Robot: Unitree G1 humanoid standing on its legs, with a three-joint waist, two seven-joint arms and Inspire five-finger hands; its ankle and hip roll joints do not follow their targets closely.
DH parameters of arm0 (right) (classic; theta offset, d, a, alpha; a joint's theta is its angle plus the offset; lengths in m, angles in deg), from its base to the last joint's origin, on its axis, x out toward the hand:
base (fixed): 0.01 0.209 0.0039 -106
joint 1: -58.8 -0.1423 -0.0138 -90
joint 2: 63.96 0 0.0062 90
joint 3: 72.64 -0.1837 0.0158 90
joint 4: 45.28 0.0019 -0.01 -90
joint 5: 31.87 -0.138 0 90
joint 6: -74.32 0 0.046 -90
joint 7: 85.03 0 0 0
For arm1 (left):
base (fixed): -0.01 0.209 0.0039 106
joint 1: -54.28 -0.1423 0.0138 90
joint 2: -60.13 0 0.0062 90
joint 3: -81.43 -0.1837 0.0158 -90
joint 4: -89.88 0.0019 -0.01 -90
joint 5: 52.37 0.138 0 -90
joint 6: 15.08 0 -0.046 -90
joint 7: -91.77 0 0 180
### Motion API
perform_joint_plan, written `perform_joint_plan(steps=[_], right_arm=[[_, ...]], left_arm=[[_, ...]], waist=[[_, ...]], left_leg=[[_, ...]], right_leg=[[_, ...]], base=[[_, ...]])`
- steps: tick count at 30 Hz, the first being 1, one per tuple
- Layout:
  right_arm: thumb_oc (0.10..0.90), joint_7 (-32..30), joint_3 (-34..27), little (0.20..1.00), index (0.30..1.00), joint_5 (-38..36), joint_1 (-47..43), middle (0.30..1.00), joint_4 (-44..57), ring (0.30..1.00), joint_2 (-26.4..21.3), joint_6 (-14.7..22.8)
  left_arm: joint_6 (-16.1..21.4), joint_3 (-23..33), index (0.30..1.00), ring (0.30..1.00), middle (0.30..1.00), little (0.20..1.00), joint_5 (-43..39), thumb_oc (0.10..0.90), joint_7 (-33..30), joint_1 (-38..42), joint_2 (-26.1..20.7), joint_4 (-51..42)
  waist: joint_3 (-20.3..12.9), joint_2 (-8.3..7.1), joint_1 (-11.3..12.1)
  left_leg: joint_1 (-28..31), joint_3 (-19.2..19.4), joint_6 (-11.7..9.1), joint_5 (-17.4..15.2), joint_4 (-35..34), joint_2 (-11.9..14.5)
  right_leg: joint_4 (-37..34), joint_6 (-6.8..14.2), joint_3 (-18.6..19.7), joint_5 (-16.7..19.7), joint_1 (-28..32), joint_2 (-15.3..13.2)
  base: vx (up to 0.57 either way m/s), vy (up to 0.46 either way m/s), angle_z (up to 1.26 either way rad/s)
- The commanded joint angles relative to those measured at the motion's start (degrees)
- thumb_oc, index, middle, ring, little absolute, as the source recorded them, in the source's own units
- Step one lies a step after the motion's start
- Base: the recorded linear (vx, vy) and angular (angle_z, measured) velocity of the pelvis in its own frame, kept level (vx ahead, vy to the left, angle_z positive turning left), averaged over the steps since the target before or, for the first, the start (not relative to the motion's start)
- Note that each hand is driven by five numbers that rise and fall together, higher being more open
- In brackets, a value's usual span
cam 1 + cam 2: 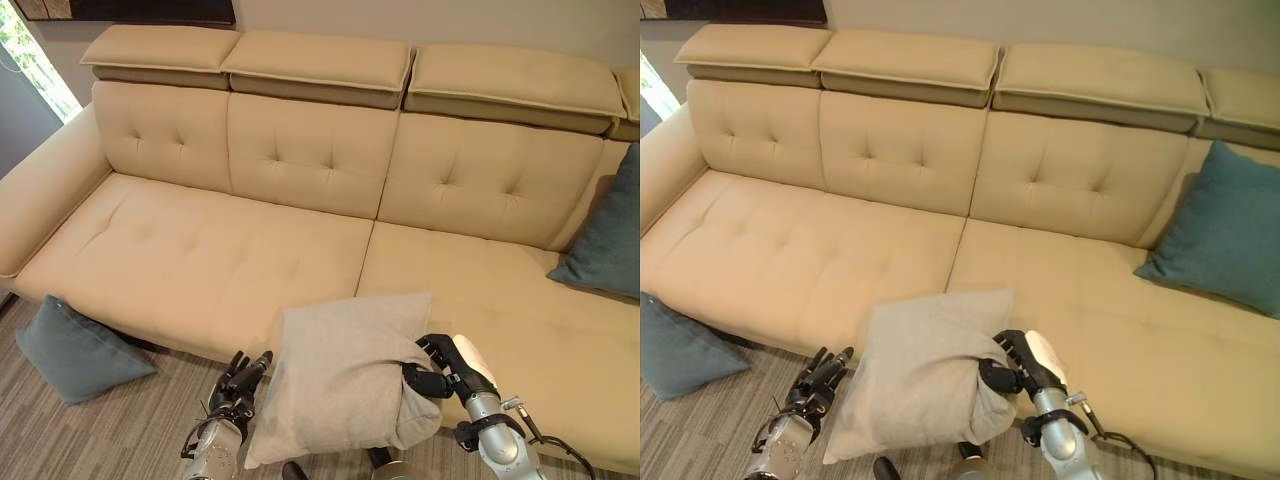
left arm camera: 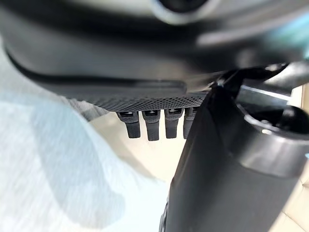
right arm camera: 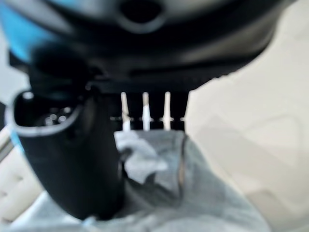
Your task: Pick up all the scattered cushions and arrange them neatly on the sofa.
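Pinching a bunched corner of the grey cushion (image 1: 340,375), your right hand (image 1: 440,368) sat in the lower right of the head view, its fingers and thumb curled round a fold of the fabric; the right wrist view showed the cloth (image 3: 159,179) gathered between thumb and fingers. You had the cushion at the bottom centre of the frame, its upper edge overlapping the front edge of the beige sofa (image 1: 200,250) near the seam between the two seat sections, its lower part hanging in front of the sofa over the striped carpet (image 1: 90,430).

Your left hand (image 1: 238,385) stood at the lower left of the cushion, just beside its left edge, fingers (image 2: 153,126) straight and relaxed, holding nothing; you could see them in the left wrist view, with the grey cloth beside them.

You had one teal cushion (image 1: 75,350) on the carpet at the lower left of the frame, leaning against the sofa's front below the left armrest. You had another teal cushion (image 1: 1225,235) at the right edge, propped on the seat against the backrest corner.
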Motion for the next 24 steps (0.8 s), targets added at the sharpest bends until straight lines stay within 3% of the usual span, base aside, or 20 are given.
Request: perform_joint_plan(steps=[1, 6, 7, 11, 14, 20, 24], right_arm=[[0.4, -0.9, -5.1, 0.3, 0.3, -1.8, -5.7, 0.3, 3.6, 0.3, -2.1, 5.8], [0.4, 3.3, -4.0, 0.3, 0.3, -2.2, -6.8, 0.3, 3.8, 0.3, -2.4, 6.8], [0.4, 3.3, -4.0, 0.3, 0.3, -2.2, -6.8, 0.3, 3.8, 0.3, -2.4, 6.8], [0.4, 4.9, -3.5, 0.3, 0.3, -2.7, -7.1, 0.3, 4.2, 0.3, -3.1, 7.2], [0.4, 5.7, -2.8, 0.3, 0.3, -3.4, -6.8, 0.3, 5.0, 0.3, -3.7, 7.6], [0.4, 6.2, -1.3, 0.3, 0.3, -3.7, -5.6, 0.3, 5.7, 0.3, -5.0, 7.5], [0.4, 5.5, -0.8, 0.3, 0.3, -4.4, -4.2, 0.3, 6.1, 0.3, -4.0, 6.6]], left_arm=[[0.8, 0.2, 0.9, 0.9, 0.9, 0.9, 1.3, 0.8, 6.4, 2.3, -2.4, -1.0], [-1.6, -2.8, 0.9, 0.9, 0.9, 0.9, 19.2, 0.8, 12.7, 5.0, -3.8, 15.0], [-1.5, -2.8, 0.9, 0.9, 0.9, 0.9, 19.3, 0.8, 12.7, 5.1, -3.8, 15.1], [-1.8, -2.4, 0.9, 0.9, 0.9, 0.9, 34.6, 0.8, 12.5, 7.8, -5.7, 27.6], [-3.2, -2.1, 0.9, 0.9, 0.9, 0.9, 44.0, 0.8, 8.0, 8.5, -6.5, 33.8], [-4.3, -2.2, 0.9, 0.9, 0.9, 0.9, 47.1, 0.8, 6.2, 9.2, -4.0, 36.9], [-4.5, -2.4, 0.9, 0.9, 0.9, 0.9, 40.5, 0.8, 5.9, 10.4, 0.1, 35.3]], waist=[[-0.8, 0.29, -0.2], [-1.5, 1.19, -1.8], [-1.4, 1.2, -1.8], [-2.1, 1.52, -3.0], [-2.5, 1.38, -3.5], [-3.1, 0.78, -3.6], [-3.1, -0.02, -3.3]], left_leg=[[4.8, -6.3, -1.0, -10.0, 0.6, 0.5], [5.3, -5.0, -1.2, -10.1, 0.5, 0.8], [5.4, -5.0, -1.2, -10.1, 0.5, 0.8], [5.8, -3.6, -1.4, -10.2, 0.5, 1.1], [6.0, -2.6, -1.5, -10.3, 0.5, 1.3], [6.1, -2.3, -1.7, -10.1, 0.5, 1.7], [5.9, -2.9, -1.8, -10.0, 0.4, 1.8]], right_leg=[[3.5, 2.6, -0.7, -0.1, -2.9, -0.3], [3.0, 2.5, 0.7, 0.1, -2.9, 0.2], [3.0, 2.5, 0.7, 0.1, -2.9, 0.2], [2.8, 2.5, 1.8, 0.6, -3.5, 0.7], [2.6, 2.5, 2.6, 1.0, -3.8, 1.0], [2.3, 2.5, 2.7, 1.1, -3.9, 1.2], [2.1, 2.5, 2.1, 0.9, -3.6, 1.1]], base=[[0.0, 0.0, 0.0], [0.01, 0.005, -0.05], [0.02, 0.003, -0.14], [0.03, 0.004, -0.21], [0.03, -0.011, -0.24], [0.01, -0.016, -0.09], [-0.01, -0.017, 0.01]])
